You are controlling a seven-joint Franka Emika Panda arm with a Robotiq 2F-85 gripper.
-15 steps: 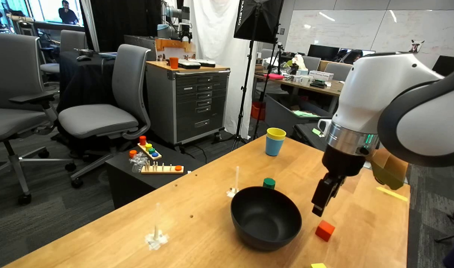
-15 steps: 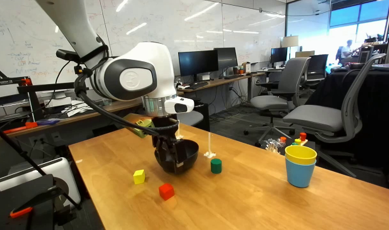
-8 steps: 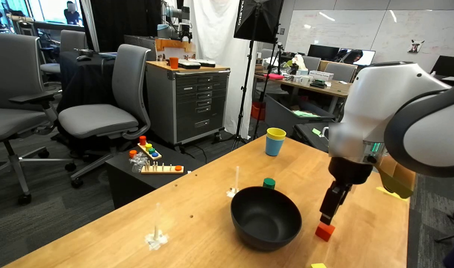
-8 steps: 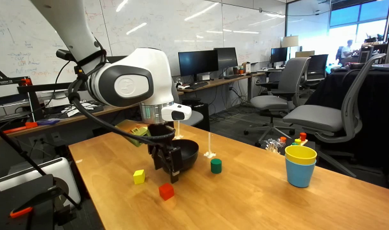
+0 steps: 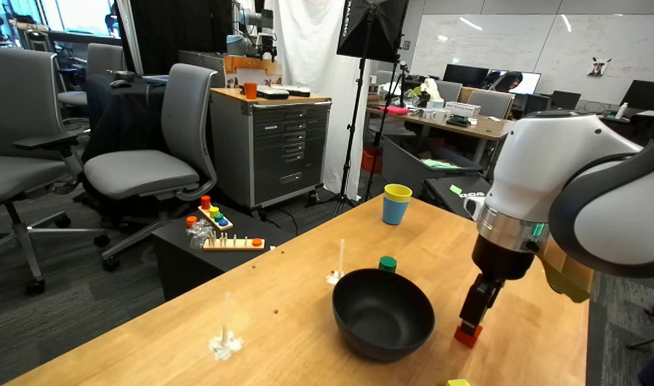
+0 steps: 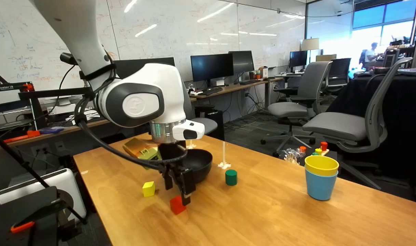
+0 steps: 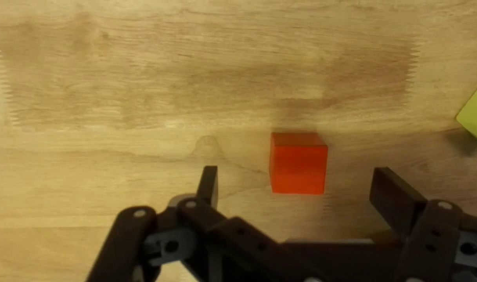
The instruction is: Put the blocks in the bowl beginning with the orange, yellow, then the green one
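Note:
My gripper [image 7: 296,169] stands open over the tabletop, with the orange block [image 7: 299,170] in the space between and slightly ahead of its fingertips in the wrist view; a gap shows on both sides of the block. In an exterior view the gripper [image 6: 177,194] is low over the orange block [image 6: 177,205], one finger overlapping its edge. The yellow block [image 6: 148,189] lies nearby and enters the wrist view at the right edge. Behind the gripper sits the black bowl [image 5: 383,316], with nothing visible inside. The green one [image 6: 231,177], a short cylinder, stands beyond the bowl, partly hidden in an exterior view.
Two upright sticks [image 5: 342,257] are taped to the wooden table [image 5: 305,300], one on the bowl's far side and one farther along. A yellow cup nested in a blue cup [image 6: 321,184] stands toward the table's edge.
My gripper has moved away from beside the bowl and come down over the orange block, staying open. The blocks and the bowl have not moved.

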